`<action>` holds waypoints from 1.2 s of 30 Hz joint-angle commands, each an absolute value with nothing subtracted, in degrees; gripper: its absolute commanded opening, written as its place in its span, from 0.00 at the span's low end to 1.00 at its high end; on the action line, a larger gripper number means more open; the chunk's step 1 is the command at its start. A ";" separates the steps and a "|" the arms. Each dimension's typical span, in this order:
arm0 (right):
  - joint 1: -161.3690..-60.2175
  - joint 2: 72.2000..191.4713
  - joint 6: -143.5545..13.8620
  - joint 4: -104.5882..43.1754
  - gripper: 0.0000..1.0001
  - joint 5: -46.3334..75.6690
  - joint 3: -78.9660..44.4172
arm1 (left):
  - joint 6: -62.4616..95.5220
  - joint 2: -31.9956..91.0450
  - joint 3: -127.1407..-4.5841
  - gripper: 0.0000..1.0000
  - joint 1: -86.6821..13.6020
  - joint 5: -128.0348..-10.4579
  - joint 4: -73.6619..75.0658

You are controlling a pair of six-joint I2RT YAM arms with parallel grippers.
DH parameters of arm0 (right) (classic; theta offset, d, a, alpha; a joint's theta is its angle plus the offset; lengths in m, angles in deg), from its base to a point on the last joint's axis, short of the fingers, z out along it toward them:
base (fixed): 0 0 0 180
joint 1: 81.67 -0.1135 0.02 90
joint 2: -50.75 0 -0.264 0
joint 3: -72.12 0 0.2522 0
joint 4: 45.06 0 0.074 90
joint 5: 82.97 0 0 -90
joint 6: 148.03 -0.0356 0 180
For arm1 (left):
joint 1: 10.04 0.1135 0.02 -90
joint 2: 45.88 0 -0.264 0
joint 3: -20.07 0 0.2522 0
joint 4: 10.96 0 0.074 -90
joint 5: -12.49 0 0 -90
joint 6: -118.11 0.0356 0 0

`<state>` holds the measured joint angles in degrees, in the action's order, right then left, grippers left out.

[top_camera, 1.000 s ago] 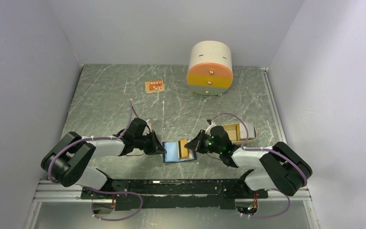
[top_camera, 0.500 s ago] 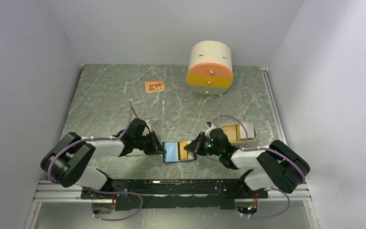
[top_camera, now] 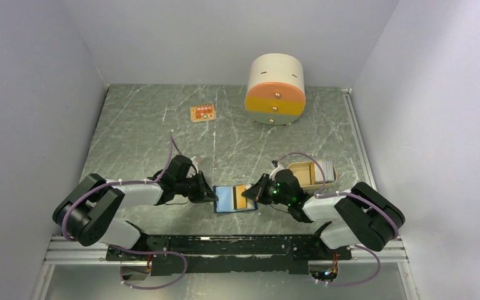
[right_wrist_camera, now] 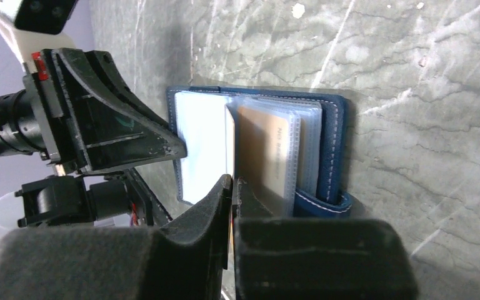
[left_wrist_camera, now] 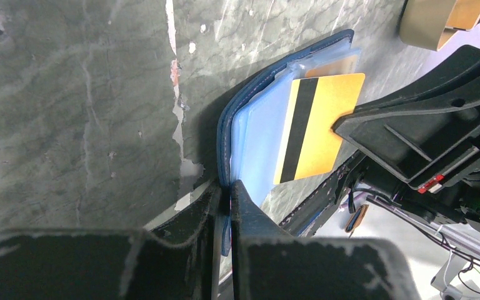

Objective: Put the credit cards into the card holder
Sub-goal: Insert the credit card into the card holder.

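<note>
The card holder (top_camera: 228, 199) lies open near the table's front edge, navy outside and light blue inside. My left gripper (top_camera: 212, 195) is shut on its left cover edge (left_wrist_camera: 225, 144). My right gripper (top_camera: 254, 195) is shut on a tan credit card (top_camera: 242, 195) with a black stripe (left_wrist_camera: 319, 125), held over the holder's clear sleeves. In the right wrist view this card shows edge-on (right_wrist_camera: 230, 140) between my fingertips (right_wrist_camera: 233, 182). Another card (right_wrist_camera: 269, 150) sits in a sleeve of the holder (right_wrist_camera: 336, 144).
A tan open box (top_camera: 306, 173) with a stack of cards (top_camera: 327, 169) stands just behind my right arm. The cream-and-orange round drawer unit (top_camera: 275, 81) is at the back. A small orange tag (top_camera: 203, 113) lies at the back left.
My right gripper and its card have shifted very slightly over the holder. The left arm and the holder have stayed put.
</note>
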<state>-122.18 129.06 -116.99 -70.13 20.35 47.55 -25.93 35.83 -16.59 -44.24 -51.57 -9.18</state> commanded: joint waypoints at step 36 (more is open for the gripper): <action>-129.34 129.41 -115.09 -38.46 0.42 6.31 34.86 | -25.75 34.19 -16.83 0.12 -43.95 -51.36 -9.24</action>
